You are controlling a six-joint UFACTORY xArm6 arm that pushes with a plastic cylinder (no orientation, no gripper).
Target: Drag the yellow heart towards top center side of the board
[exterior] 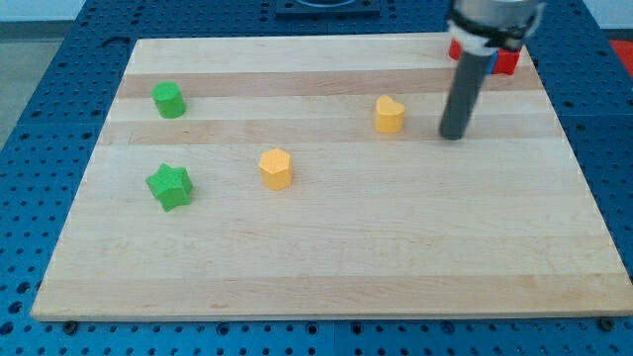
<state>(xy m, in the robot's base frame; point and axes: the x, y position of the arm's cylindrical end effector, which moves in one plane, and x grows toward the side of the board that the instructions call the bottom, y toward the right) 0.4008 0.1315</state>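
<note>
The yellow heart lies on the wooden board, right of centre in the upper half. My tip rests on the board to the right of the heart and slightly lower, with a gap between them. The dark rod rises from the tip to the view's top right.
A yellow hexagon block lies left of centre. A green star and a green rounded block lie at the left. A red block and a bit of blue sit at the top right corner, partly hidden behind the rod.
</note>
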